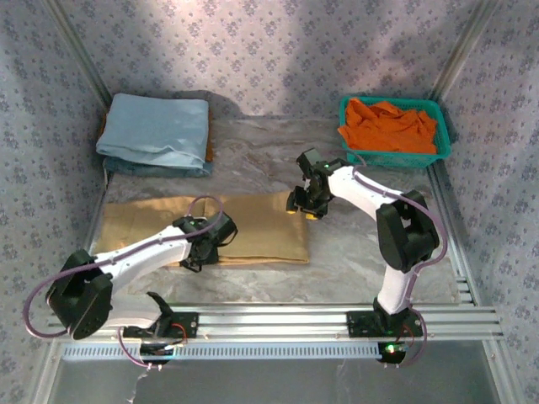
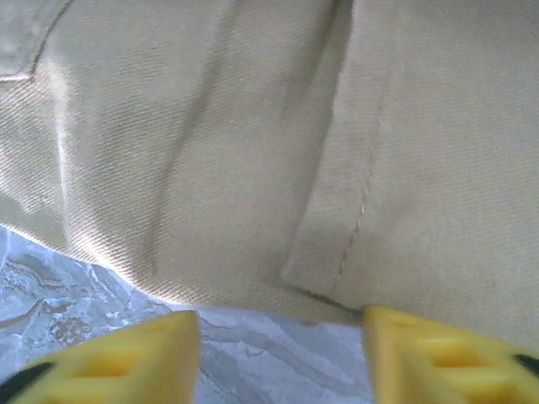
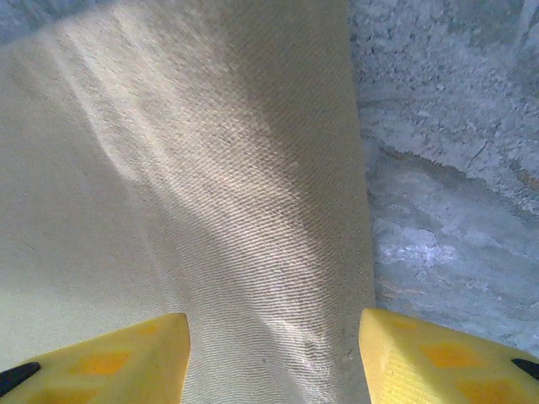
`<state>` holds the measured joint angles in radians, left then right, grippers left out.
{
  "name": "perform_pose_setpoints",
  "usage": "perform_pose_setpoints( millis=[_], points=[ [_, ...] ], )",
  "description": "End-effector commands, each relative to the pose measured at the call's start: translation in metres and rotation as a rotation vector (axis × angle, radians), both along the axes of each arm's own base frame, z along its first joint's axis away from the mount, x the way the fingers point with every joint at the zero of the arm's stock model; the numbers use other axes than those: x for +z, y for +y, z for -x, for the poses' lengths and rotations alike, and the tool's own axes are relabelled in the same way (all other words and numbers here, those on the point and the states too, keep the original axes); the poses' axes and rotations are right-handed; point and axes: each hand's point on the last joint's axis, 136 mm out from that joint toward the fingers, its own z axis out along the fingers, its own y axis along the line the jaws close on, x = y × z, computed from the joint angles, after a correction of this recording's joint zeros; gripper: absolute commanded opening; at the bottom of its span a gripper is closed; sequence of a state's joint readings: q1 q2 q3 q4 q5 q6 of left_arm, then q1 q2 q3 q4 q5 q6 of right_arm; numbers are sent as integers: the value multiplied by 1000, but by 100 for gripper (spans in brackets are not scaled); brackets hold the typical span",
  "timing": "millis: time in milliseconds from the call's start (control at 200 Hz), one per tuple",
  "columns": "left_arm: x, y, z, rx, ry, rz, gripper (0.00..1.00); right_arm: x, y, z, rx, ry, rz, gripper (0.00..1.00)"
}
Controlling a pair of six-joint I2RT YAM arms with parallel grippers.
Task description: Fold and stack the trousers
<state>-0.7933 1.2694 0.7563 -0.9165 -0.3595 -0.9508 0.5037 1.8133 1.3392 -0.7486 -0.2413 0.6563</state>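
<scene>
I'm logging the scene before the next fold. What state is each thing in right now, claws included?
Trousers: lying flat, not yet stacked.
Blue cloth: folded, back left.
Orange garment: crumpled inside the basket.
Basket: upright, back right.
Left claw: open at the trousers' near edge, holding nothing.
Right claw: open over the trousers' right end, holding nothing.

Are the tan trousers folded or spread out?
Folded: the trousers lie as one flat rectangle, one layer overlapping another.
</scene>
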Motion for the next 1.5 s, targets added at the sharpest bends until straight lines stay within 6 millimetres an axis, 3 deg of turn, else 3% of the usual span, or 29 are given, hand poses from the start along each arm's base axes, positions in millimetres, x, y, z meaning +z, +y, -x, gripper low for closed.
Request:
perform_pose_setpoints(
  millis=[0, 45, 125, 195, 270, 400, 490, 630, 730, 800, 924, 994, 1039, 1074, 1119, 1299, 1459, 1494],
  points=[
    [20, -7, 2, 7, -25, 70, 62, 28, 1, -8, 35, -56, -9, 57],
    [35, -8, -4, -10, -63, 81, 62, 30, 2, -11, 41, -66, -12, 56],
    [64, -17, -19, -40, -127, 131, 58, 30, 11, -18, 46, -69, -40, 43],
    [87, -31, -37, -72, -172, 184, 50, 24, 16, -23, 50, -57, -42, 19],
    [94, -55, -56, -122, -187, 237, 36, 12, 17, -29, 40, -49, -26, 4],
    [64, -86, -75, -149, -113, 259, 0, -15, 7, -39, 6, -15, 24, 0],
    [34, -98, -81, -149, -99, 311, 0, -35, -3, -38, -12, 19, 51, 0],
    [-7, -92, -69, -89, -35, 386, 0, -54, -7, -30, -4, 79, 37, 0],
    [-26, -84, -57, -77, 18, 380, 0, -43, -3, -29, 54, 71, 18, 0],
    [-34, -80, -46, -83, 53, 380, 0, -22, -1, -30, 85, 34, -5, 0],
    [-19, -69, -38, -111, 37, 371, 0, 25, -4, -31, 104, -77, -58, 9],
    [1, -64, -40, -133, -8, 376, 9, 46, -10, -29, 102, -131, -65, 25],
    [12, -59, -43, -135, -33, 383, 19, 54, -15, -27, 103, -154, -63, 36],
    [20, -55, -46, -133, -52, 388, 28, 54, -19, -23, 101, -154, -57, 45],
    [28, -50, -50, -131, -65, 399, 35, 53, -24, -18, 101, -150, -54, 50],
    [42, -25, -68, -74, -96, 418, 69, 19, -33, 12, 129, -48, -32, 56],
    [42, -12, -79, -16, -109, 434, 76, -15, -31, 36, 172, 41, 21, 56],
    [42, -10, -81, -8, -112, 436, 76, -30, -33, 49, 180, 85, 31, 56]
  ],
)
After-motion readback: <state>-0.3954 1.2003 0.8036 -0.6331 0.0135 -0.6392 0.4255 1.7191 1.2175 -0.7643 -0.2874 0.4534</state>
